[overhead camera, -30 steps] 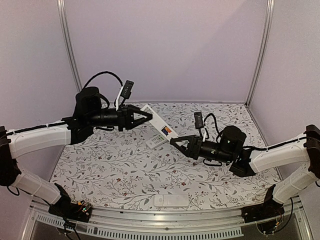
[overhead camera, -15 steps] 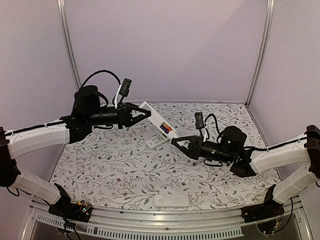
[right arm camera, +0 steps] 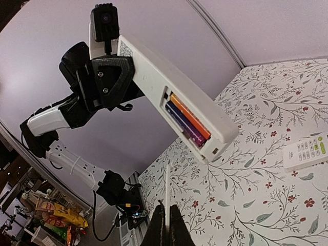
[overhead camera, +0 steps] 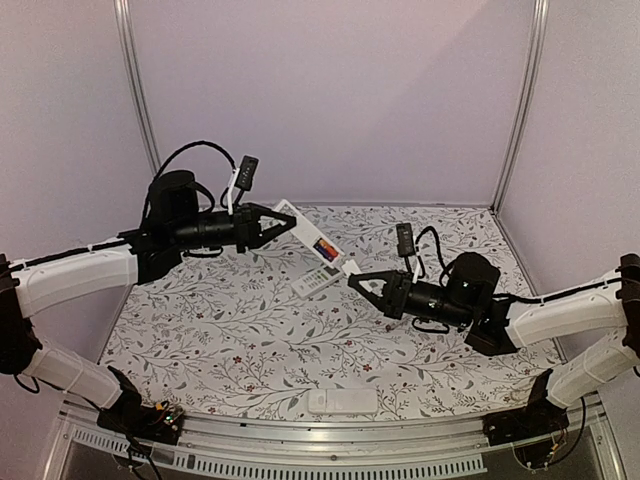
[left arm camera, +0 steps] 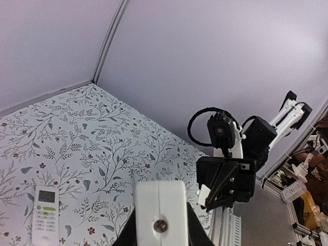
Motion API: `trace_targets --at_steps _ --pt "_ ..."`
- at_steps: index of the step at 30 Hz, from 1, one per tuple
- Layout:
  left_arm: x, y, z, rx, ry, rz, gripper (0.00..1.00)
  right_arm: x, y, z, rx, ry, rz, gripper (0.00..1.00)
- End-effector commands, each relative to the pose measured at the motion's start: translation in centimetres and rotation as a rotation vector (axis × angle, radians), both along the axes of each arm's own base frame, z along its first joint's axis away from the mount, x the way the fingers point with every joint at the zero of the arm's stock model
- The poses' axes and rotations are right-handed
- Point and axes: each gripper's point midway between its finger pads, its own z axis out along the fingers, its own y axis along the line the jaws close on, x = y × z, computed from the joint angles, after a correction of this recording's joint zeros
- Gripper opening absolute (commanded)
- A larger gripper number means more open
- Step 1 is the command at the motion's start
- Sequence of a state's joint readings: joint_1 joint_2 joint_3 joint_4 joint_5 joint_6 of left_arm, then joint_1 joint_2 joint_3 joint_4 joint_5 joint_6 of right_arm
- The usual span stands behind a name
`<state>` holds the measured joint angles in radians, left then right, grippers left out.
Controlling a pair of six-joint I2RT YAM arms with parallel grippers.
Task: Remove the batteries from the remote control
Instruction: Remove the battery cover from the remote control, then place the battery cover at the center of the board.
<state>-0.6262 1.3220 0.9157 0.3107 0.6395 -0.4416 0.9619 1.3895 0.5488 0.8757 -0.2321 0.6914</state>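
Pale lilac walls enclose a table [overhead camera: 250, 340] covered in a leaf-and-flower print. Above it the left gripper [overhead camera: 288, 222] is clamped on a white remote control [overhead camera: 318, 243], holding it off the surface. The remote tilts down toward the right arm, its open back facing that way. 2 batteries [right arm camera: 187, 120] sit side by side in the open compartment — 1 orange, 1 dark blue-purple. The right gripper [overhead camera: 353, 283] hangs just below the remote's lower end. Its fingers are pinched together on a thin, flat white piece [right arm camera: 167, 197], whose tip points up toward the compartment but stays apart from it. A smaller remote with green buttons [overhead camera: 315, 281] lies flat on the table beneath — a flat white piece [overhead camera: 343, 401] rests at the near edge.
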Motion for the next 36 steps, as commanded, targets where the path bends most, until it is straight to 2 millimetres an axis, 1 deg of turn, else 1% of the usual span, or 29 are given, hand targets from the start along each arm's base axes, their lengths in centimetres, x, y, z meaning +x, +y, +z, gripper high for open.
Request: trace_targets --at_steps 1,4,8,11,14,15,17,20,21,23,25,26,27,28,30,33,34,36 --pt "1.3 1.1 1.8 -0.017 -0.024 0.072 0.00 0.3 -0.9 -0.5 -0.027 -0.002 -0.042 0.00" --pt "2.0 1.7 1.9 0.003 -0.028 0.120 0.00 1.3 -1.5 -1.3 -0.098 0.007 -0.108 0.00" --pt "3.7 3.3 1.5 0.060 -0.054 0.259 0.00 3.1 -3.1 -1.9 -0.255 0.000 -0.224 0.00" --pt "4.6 4.7 0.5 0.094 -0.031 0.294 0.00 4.8 -5.6 -2.4 -0.365 -0.013 -0.332 0.00" --pt "5.4 7.1 -1.6 0.109 0.051 0.321 0.00 6.1 -8.1 -2.8 -0.415 0.007 -0.371 0.00" --pt "5.9 8.4 -2.6 0.116 0.085 0.340 0.00 6.5 -8.8 -3.0 -0.427 0.015 -0.380 0.00" --pt "6.1 10.3 -4.6 0.132 0.153 0.349 0.00 7.4 -10.1 -3.7 -0.457 0.034 -0.398 0.00" --pt "5.6 12.3 -7.0 0.162 0.220 0.351 0.00 8.5 -11.3 -4.9 -0.491 0.063 -0.403 0.00" --pt "5.4 12.8 -7.4 0.173 0.219 0.363 0.00 9.0 -11.7 -5.2 -0.498 0.072 -0.408 0.00" --pt "4.7 13.2 -8.6 0.208 0.244 0.368 0.00 10.1 -12.7 -5.9 -0.503 0.100 -0.421 0.00" --pt "4.3 13.0 -8.7 0.213 0.250 0.347 0.00 10.9 -13.0 -6.9 -0.507 0.133 -0.413 0.00" --pt "4.2 13.0 -8.9 0.212 0.258 0.342 0.00 11.3 -13.0 -7.1 -0.506 0.139 -0.411 0.00" --pt "4.2 12.9 -9.0 0.212 0.266 0.334 0.00 11.6 -12.9 -7.6 -0.513 0.151 -0.407 0.00" --pt "4.2 12.8 -9.2 0.216 0.275 0.327 0.00 11.9 -12.7 -7.8 -0.512 0.155 -0.401 0.00" --pt "4.1 12.4 -9.6 0.219 0.296 0.301 0.00 12.3 -12.1 -8.8 -0.520 0.175 -0.377 0.00" --pt "3.8 11.8 -9.9 0.212 0.326 0.256 0.00 12.8 -11.1 -9.7 -0.515 0.196 -0.342 0.00" --pt "3.7 11.6 -9.9 0.210 0.330 0.245 0.00 12.9 -10.8 -10.5 -0.523 0.210 -0.333 0.00" --pt "3.5 11.4 -10.0 0.210 0.334 0.236 0.00 13.3 -10.6 -11.4 -0.530 0.227 -0.331 0.00"
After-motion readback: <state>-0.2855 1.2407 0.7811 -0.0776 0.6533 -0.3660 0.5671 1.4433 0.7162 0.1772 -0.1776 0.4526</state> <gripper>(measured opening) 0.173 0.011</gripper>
